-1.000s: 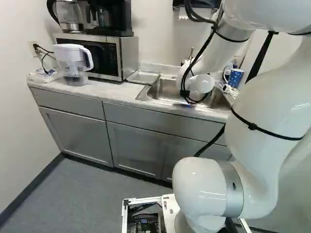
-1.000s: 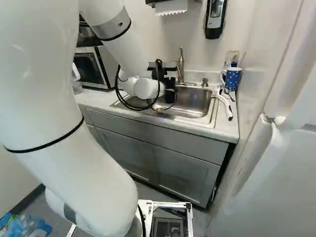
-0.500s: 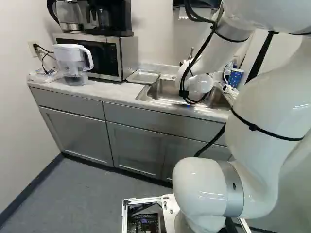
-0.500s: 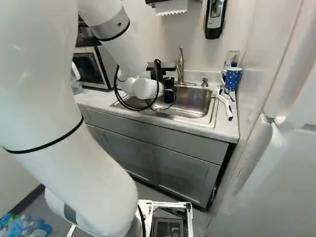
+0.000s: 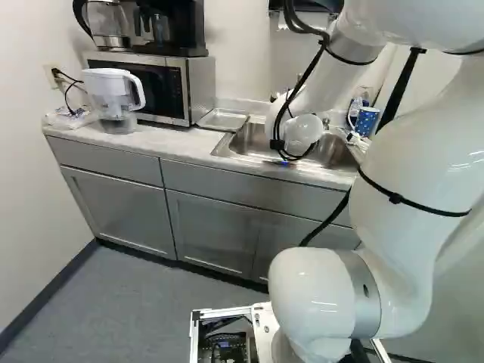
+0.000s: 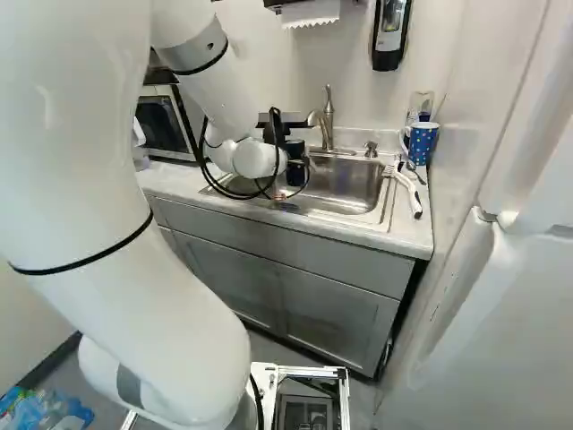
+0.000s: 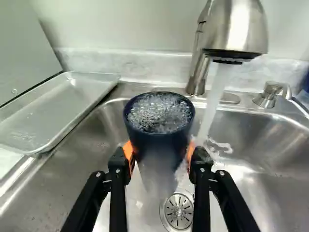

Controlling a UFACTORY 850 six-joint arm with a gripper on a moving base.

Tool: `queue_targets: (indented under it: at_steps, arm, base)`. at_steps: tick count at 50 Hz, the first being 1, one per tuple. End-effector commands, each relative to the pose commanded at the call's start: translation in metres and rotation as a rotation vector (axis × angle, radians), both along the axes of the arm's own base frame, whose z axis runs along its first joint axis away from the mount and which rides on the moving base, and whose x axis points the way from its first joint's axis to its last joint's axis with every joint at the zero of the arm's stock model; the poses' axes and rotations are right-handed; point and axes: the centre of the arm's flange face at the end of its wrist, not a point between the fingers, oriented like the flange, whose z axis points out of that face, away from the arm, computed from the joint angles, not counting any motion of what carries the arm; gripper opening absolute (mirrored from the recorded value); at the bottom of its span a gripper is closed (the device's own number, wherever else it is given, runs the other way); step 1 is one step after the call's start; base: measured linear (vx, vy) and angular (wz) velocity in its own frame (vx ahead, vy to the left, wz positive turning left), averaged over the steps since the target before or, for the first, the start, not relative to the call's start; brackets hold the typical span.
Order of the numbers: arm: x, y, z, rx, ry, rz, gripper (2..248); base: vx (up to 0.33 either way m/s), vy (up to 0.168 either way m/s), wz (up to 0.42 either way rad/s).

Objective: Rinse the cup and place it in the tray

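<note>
1. We have the dark blue cup [image 7: 155,150] clamped between our jaws, with an orange pad [image 7: 129,151] pressing on each of two opposite sides.
2. We hold that cup mouth up over the sink [image 6: 354,186], above its drain [image 7: 178,211], and bubbly water [image 7: 159,112] fills it to near the rim.
3. At the back of the sink stands the faucet [image 7: 236,26]; its stream [image 7: 212,99] falls into the sink, passing beside our cup.
4. Our arm [image 5: 412,181] reaches forward to the sink.
5. We see the metal tray [image 7: 53,108] on the tabletop [image 5: 175,142], just left of the sink in the left base view.
6. Farther left of the sink are the microwave [image 5: 189,87] and a white-handled pitcher [image 5: 110,94].
7. Right of the sink, in the right base view, we find a spotted blue mug [image 6: 423,145] and a white-handled brush [image 6: 409,191].
</note>
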Motion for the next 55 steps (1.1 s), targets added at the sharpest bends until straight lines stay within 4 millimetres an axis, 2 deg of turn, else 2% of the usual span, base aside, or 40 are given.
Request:
queue_targets:
  at_steps: [10,31,55]
  arm:
    - [0.005,0.015,0.002,-0.001,-0.006,0.032,122]
    - [0.019,0.043,0.024,-0.005,-0.052,0.094,122]
    - [0.018,0.046,0.046,-0.006,-0.066,0.1,122]
  base:
    - [0.0,0.0,0.0]
    - [0.0,0.0,0.0]
    - [0.0,0.0,0.0]
